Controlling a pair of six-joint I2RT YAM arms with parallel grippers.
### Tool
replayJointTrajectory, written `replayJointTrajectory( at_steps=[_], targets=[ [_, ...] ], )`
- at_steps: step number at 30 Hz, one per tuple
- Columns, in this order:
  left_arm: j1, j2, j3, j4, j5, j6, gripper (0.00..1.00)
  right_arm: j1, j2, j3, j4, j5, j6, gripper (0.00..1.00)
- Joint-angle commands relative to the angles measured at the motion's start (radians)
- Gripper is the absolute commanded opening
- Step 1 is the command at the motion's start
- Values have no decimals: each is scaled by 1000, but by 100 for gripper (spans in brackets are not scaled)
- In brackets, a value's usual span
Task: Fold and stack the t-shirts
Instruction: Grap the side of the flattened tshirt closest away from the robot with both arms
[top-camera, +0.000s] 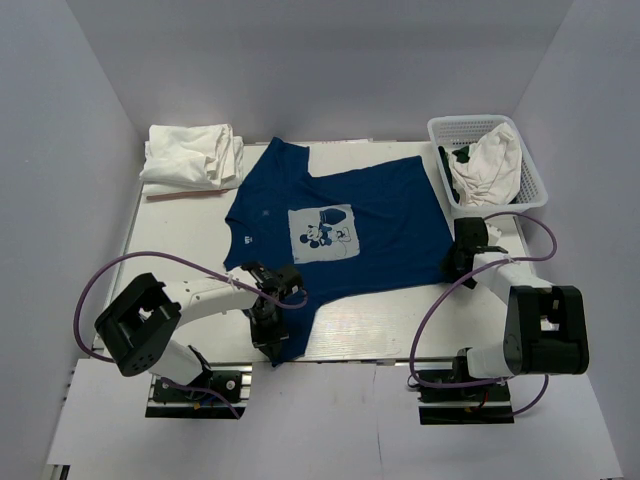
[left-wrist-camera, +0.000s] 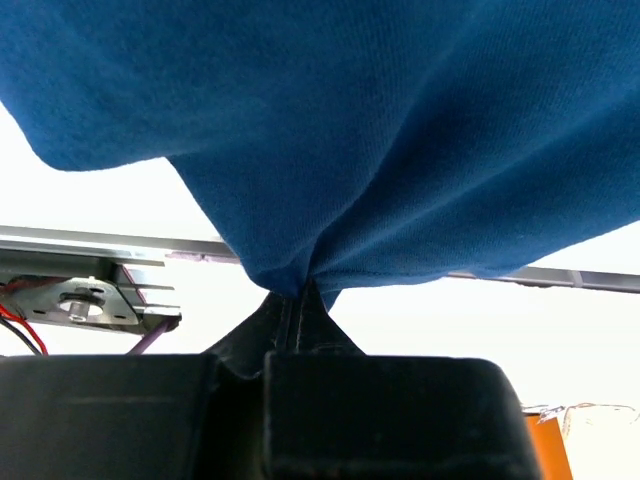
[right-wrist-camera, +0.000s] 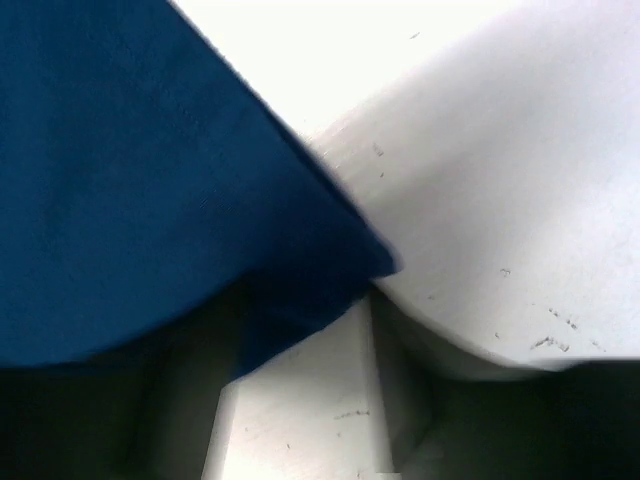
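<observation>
White table (top-camera: 350, 338) is supporting the dark navy print t-shirt (top-camera: 390, 215); left gripper (left-wrist-camera: 297, 305) is clamping its sleeve, right gripper (top-camera: 455, 262) grip indeterminable; keeping the side edge between them taut is advised.

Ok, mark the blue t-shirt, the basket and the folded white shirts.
blue t-shirt (top-camera: 385, 215), top view, plain cloth of the body.
basket (top-camera: 465, 120), top view, its far rim.
folded white shirts (top-camera: 190, 155), top view, middle of the top fold.
</observation>
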Motion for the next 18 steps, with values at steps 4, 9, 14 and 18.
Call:
replayJointTrajectory(
  at_steps=[4, 9, 14, 18],
  targets=[
    [-5, -30, 31, -55, 23, 17, 0, -24, 14, -67, 60, -86, 40, 12],
    [4, -30, 63, -89, 32, 40, 0, -21, -61, -88, -9, -160, 57, 0],
    [4, -21, 75, -133, 64, 71, 0, -18, -177, -86, -281, -172, 63, 0],
    [13, -41, 52, -170, 95, 92, 0, -9, -305, -110, -391, -245, 75, 0]
  ],
)
